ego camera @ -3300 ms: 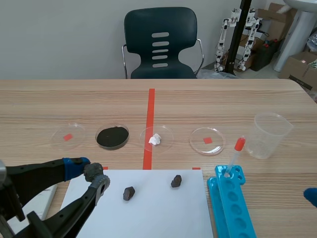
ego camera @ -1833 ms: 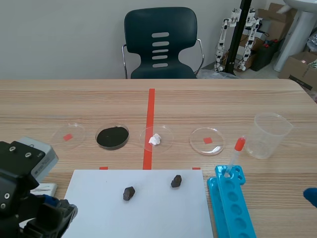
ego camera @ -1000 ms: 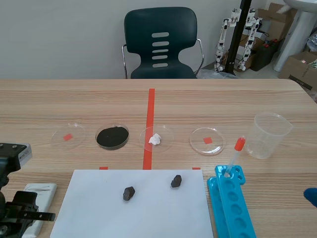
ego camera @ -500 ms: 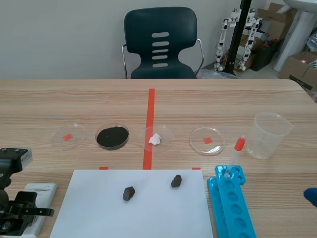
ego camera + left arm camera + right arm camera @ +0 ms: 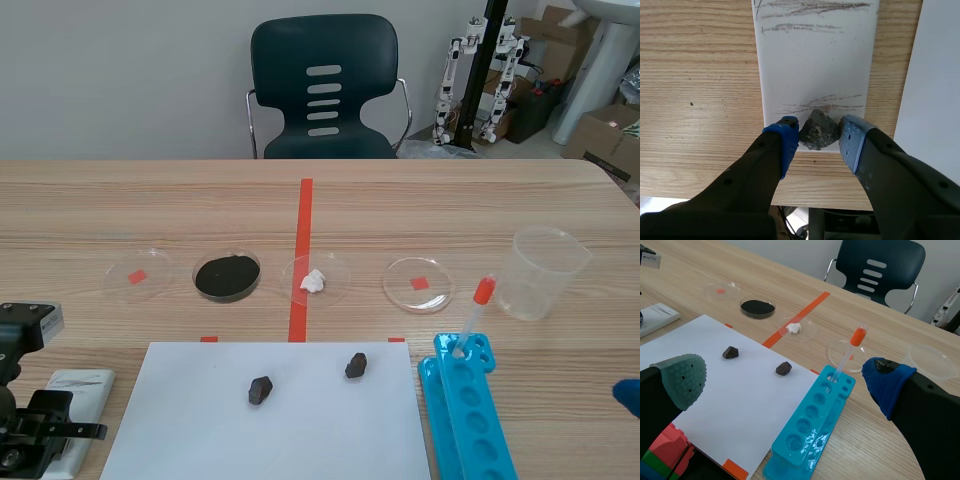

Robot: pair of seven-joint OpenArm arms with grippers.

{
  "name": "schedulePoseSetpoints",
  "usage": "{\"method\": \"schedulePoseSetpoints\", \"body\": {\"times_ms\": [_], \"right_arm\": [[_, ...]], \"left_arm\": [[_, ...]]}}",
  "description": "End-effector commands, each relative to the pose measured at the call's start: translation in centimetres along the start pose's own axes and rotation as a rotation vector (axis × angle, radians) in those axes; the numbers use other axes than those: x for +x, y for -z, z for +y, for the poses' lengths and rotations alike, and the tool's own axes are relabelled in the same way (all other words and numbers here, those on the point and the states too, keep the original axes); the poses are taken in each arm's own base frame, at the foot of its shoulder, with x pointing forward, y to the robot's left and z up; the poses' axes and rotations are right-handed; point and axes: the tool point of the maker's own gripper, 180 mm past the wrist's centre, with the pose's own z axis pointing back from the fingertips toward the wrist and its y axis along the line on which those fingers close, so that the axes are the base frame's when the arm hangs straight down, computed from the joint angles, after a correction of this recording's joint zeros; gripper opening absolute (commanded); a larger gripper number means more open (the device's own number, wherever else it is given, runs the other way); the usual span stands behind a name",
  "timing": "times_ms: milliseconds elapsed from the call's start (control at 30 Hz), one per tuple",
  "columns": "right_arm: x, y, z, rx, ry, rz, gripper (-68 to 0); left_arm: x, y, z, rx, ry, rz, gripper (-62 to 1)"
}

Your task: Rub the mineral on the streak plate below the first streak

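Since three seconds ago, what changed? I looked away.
The left gripper, still shut on the mineral, pulled back from the white paper's left edge toward the robot and came down to the streak plate, beside a faint streak. The rocks on the paper, the dishes, beaker and tube rack stayed put.

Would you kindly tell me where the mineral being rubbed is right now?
In the left wrist view, the mineral sits clamped in the left claw, at the near end of the white streak plate, just below its nearest streak.
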Motion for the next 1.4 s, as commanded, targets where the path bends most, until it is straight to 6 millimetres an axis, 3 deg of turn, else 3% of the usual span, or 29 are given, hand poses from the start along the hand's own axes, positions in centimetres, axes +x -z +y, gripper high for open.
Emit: {"method": "schedulePoseSetpoints", "body": {"times_ms": [0,100,267,633,1100,1233,1367], "right_arm": [[1.0,0.3,-0.4,-0.008,-0.008,-0.037,0.4],[1.0,0.3,-0.4,-0.008,-0.008,-0.038,0.4],[1.0,0.3,-0.4,-0.008,-0.008,-0.038,0.4],[1.0,0.3,-0.4,-0.008,-0.008,-0.038,0.4],[1.0,0.3,-0.4,-0.008,-0.008,-0.037,0.4],[1.0,0.3,-0.4,-0.008,-0.008,-0.037,0.4],[1.0,0.3,-0.4,-0.008,-0.008,-0.037,0.4]], "left_arm": [[0.7,-0.1,-0.2,-0.033,-0.015,-0.023,-50.9],[0.8,-0.2,-1.9,-0.124,-0.024,-0.028,-50.9],[0.8,-0.2,-1.9,-0.127,-0.023,-0.028,-50.9],[0.5,-0.2,2.9,0.140,0.007,-0.014,-50.9],[0.7,-0.2,-1.7,-0.115,-0.036,-0.024,-50.9],[0.7,-0.2,-1.4,-0.100,-0.029,-0.022,-50.9],[0.5,-0.1,0.6,0.014,-0.015,-0.015,-50.9]]}}
